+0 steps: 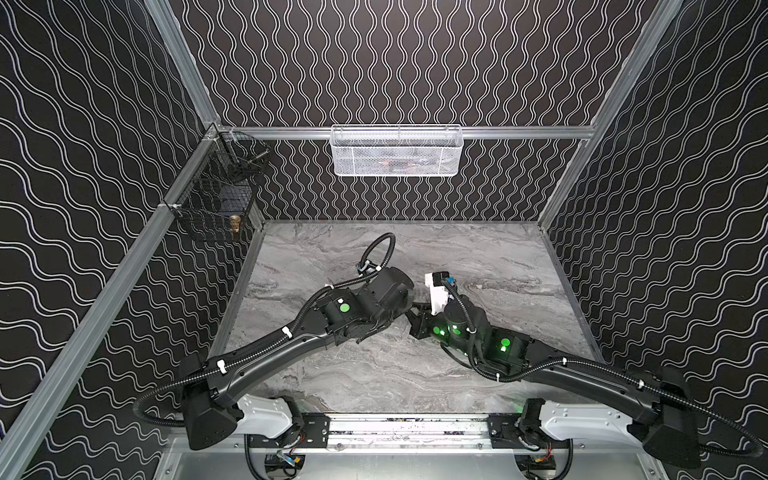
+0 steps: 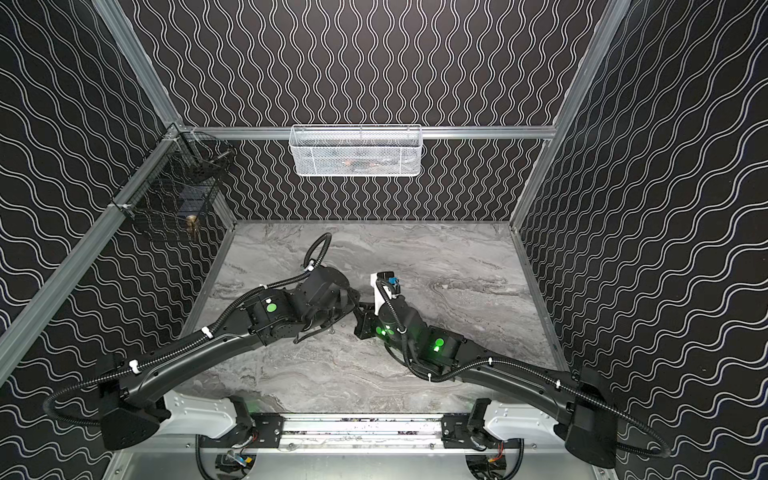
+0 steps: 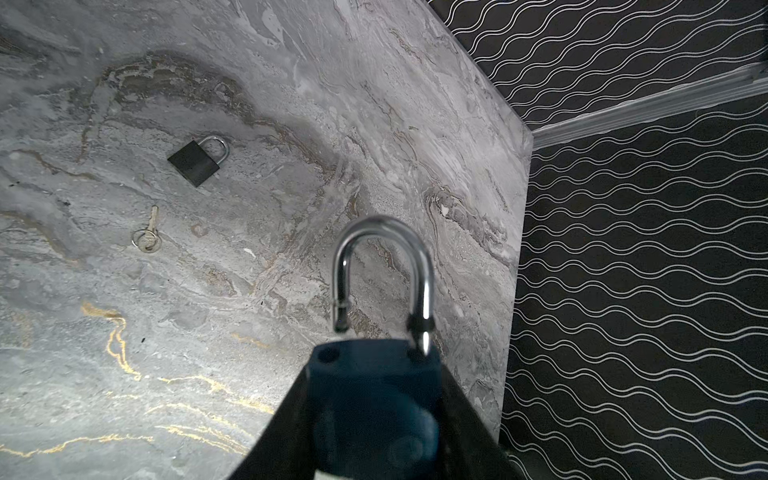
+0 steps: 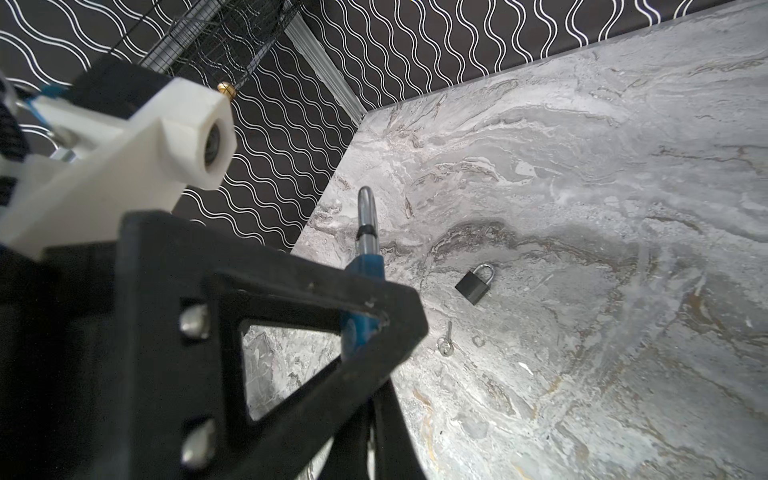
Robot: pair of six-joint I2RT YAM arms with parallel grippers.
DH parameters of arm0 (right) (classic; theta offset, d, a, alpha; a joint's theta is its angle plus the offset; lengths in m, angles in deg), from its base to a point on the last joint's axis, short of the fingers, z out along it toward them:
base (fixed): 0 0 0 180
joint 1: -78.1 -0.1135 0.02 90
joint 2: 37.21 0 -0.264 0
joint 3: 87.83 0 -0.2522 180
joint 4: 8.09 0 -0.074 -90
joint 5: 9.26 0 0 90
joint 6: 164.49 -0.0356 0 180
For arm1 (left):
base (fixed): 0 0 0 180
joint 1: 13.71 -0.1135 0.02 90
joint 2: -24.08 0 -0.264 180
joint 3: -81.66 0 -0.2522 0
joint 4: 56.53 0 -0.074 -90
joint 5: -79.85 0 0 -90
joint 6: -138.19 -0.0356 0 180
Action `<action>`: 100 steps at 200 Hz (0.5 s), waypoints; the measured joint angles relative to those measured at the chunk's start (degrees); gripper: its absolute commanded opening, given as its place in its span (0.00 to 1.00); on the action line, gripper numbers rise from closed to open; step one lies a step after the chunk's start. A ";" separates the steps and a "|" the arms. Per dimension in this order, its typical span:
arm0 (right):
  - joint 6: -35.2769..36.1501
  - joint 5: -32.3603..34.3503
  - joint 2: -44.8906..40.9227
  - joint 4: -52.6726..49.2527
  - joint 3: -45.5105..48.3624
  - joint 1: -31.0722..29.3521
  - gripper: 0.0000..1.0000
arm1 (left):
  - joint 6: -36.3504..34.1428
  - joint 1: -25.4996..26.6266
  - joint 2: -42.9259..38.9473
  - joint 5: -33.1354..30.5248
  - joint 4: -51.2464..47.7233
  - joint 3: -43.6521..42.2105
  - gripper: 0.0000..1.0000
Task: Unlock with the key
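Grey marble tabletop (image 1: 478, 257), centre: your left gripper (image 3: 374, 374) clamps the blue-bodied padlock (image 3: 374, 411), its chrome shackle (image 3: 382, 226) sprung open; your right gripper (image 1: 417, 320), pinched closed, at its five o'clock. Nearby lie a black padlock (image 3: 195, 162) and a ringed silver key (image 3: 147, 237).

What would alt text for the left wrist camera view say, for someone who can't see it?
A blue padlock, its silver shackle open, is held up close between the black fingers of the left gripper. Beyond it on the grey marble table lie a closed black padlock and, apart from it, a small key on a ring.
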 measured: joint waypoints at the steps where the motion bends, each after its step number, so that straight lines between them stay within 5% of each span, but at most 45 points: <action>1: 0.00 0.00 0.00 0.00 -0.02 0.00 0.00 | 0.00 0.00 0.00 0.00 0.00 0.00 0.20; 17: 0.44 0.13 0.00 -0.39 -0.26 0.00 0.06 | -0.04 -0.07 -0.04 0.04 0.13 -0.02 0.15; 56: 1.36 -1.03 -0.94 -1.57 -1.03 -0.07 0.45 | -1.99 -1.40 -1.77 -0.04 0.74 -0.87 0.04; 100: 2.49 -2.43 -6.64 -4.87 -2.64 0.83 0.64 | -12.44 -3.61 -7.15 -0.85 2.67 -4.26 0.00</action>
